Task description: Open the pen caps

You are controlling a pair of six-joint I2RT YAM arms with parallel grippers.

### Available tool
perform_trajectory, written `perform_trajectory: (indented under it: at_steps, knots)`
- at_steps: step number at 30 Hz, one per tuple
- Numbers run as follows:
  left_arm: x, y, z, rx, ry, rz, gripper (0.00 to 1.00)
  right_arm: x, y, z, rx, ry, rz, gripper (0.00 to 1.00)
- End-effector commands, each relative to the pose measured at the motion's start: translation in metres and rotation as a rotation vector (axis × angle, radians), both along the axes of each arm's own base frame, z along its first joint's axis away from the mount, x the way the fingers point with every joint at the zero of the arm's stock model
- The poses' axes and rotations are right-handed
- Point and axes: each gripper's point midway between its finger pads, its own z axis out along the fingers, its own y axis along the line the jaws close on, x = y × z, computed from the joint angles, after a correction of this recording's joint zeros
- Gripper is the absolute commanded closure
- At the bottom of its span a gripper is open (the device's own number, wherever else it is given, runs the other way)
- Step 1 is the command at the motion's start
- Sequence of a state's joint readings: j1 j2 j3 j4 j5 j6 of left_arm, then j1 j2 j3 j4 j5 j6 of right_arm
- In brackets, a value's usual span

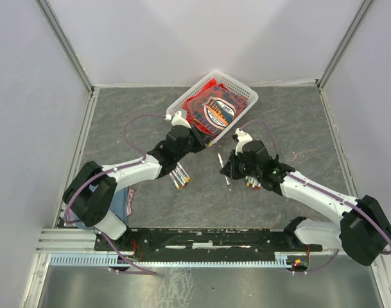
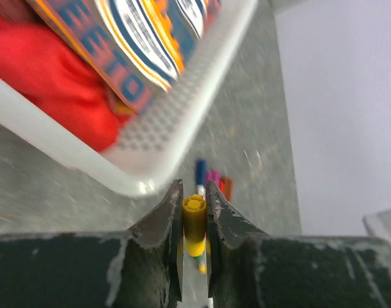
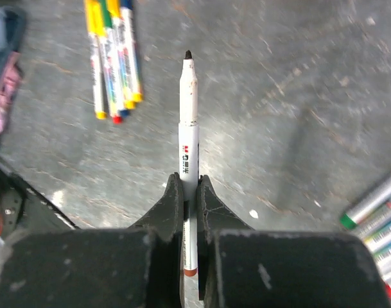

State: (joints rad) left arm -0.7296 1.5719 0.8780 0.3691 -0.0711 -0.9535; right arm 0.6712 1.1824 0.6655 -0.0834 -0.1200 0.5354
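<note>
The left arm [image 1: 134, 171] and right arm [image 1: 314, 192] are white with black joints, purple cables [image 1: 142, 117] and scuffed black gripper fingers [image 2: 156, 224]

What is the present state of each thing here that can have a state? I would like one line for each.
Left gripper: shut on the yellow cap.
Right gripper: shut on the white pen.
Yellow cap: clamped between the gripper fingers.
White pen: uncapped, dark tip bare.
Basket: upright, with folded printed clothing inside.
Loose pens: lying side by side, not held.
</note>
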Motion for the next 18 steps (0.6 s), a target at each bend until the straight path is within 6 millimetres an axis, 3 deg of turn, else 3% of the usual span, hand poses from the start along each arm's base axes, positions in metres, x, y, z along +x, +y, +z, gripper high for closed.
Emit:
perform_trajectory:
  at_steps: [1,4,8,14,18]
  knots:
    - [0.04,0.042,0.054,0.028,-0.203,0.21,0.97,-0.006,-0.021,-0.019,-0.093,0.052,-0.055,0.99]
    - [0.038,0.045,0.066,0.023,-0.267,0.185,0.97,-0.01,-0.015,-0.011,-0.036,0.048,-0.041,0.99]
    - [0.026,0.038,0.061,0.05,-0.277,0.088,0.97,-0.005,-0.018,-0.011,-0.042,0.054,-0.087,0.99]
    - [-0.01,0.038,0.001,0.14,-0.167,-0.023,0.97,0.009,-0.025,-0.019,-0.081,0.08,-0.189,0.99]
    - [-0.03,0.036,-0.029,0.231,-0.121,-0.062,0.97,0.02,-0.026,-0.025,-0.103,0.092,-0.249,0.98]
